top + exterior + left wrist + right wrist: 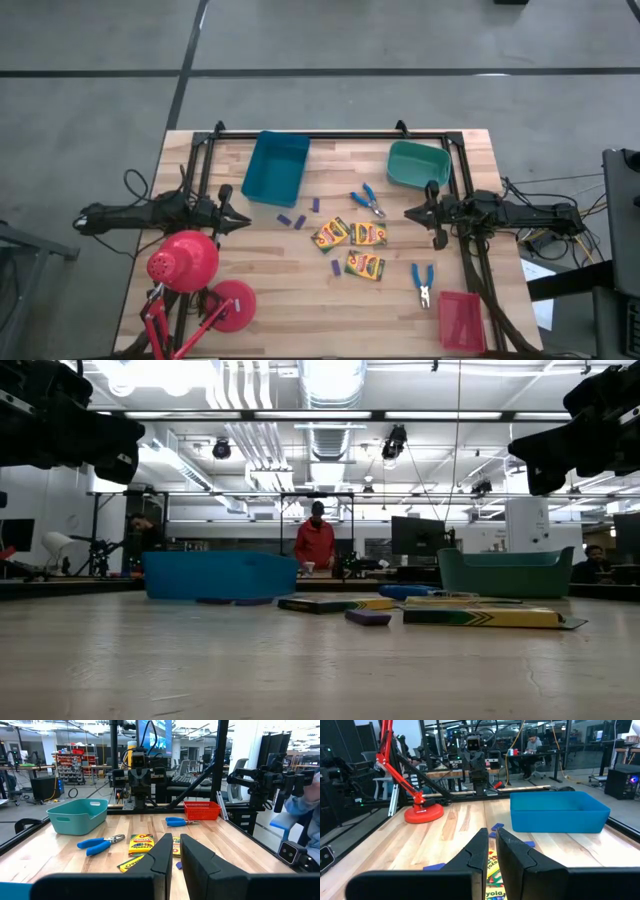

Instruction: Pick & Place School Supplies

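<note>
A pale butcher-block wooden counter (300, 310) stands on a grey concrete floor, with the left tool (243, 221) hovering at nine o'clock, its dark fingers pressed nearly together on nothing, next to a red desk lamp (185, 262) at seven and a deep blue rectangular tray (275, 166) at eleven. Around the centre lie small purple sticks (291, 220), three yellow crayon boxes (350, 246) and one pair of blue-handled pliers (367, 200) at one o'clock. A teal tub (417, 164) sits at two, the right tool (411, 212) hangs at three, likewise closed and empty, and a second pair of blue-handled pliers (423, 282) lies beside a red mesh basket (460, 320) at five.
</note>
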`<state>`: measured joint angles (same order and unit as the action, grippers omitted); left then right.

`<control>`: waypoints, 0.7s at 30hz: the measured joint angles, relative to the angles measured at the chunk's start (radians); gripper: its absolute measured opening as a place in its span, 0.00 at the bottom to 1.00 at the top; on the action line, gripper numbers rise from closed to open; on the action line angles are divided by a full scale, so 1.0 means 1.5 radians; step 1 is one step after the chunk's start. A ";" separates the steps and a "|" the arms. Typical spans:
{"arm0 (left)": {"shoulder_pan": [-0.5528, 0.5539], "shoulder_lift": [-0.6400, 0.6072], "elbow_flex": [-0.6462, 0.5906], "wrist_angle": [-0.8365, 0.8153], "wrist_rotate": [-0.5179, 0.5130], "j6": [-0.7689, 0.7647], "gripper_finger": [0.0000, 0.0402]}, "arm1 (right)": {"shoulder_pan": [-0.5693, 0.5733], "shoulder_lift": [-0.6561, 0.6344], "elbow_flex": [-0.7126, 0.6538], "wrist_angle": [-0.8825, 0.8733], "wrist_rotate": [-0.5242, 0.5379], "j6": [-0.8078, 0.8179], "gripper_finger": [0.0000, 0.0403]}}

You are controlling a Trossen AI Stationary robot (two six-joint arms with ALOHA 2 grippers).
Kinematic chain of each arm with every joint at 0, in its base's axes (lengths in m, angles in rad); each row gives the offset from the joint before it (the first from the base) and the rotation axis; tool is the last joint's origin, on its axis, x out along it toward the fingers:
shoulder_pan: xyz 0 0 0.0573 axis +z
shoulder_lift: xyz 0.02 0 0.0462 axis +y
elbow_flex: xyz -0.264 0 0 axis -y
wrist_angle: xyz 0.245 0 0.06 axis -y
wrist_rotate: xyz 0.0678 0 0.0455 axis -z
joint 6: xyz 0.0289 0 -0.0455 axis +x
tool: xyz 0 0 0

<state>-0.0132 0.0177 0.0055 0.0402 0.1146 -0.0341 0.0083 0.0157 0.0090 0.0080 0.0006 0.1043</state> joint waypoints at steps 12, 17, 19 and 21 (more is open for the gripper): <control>-0.001 0.000 0.000 0.000 0.000 0.000 0.10 | 0.000 0.001 0.000 0.022 0.004 -0.025 0.09; -0.001 0.000 0.000 0.000 0.000 0.000 0.10 | 0.000 0.000 0.000 0.062 0.000 -0.005 0.09; -0.001 0.000 0.000 0.000 0.000 0.000 0.10 | 0.000 0.000 0.000 0.069 0.000 0.032 0.09; -0.001 0.000 0.000 0.000 0.000 0.000 0.10 | 0.000 0.000 0.000 0.072 0.001 0.070 0.09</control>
<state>-0.0139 0.0176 0.0055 0.0404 0.1146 -0.0341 0.0082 0.0154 0.0093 0.1165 0.0023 0.2101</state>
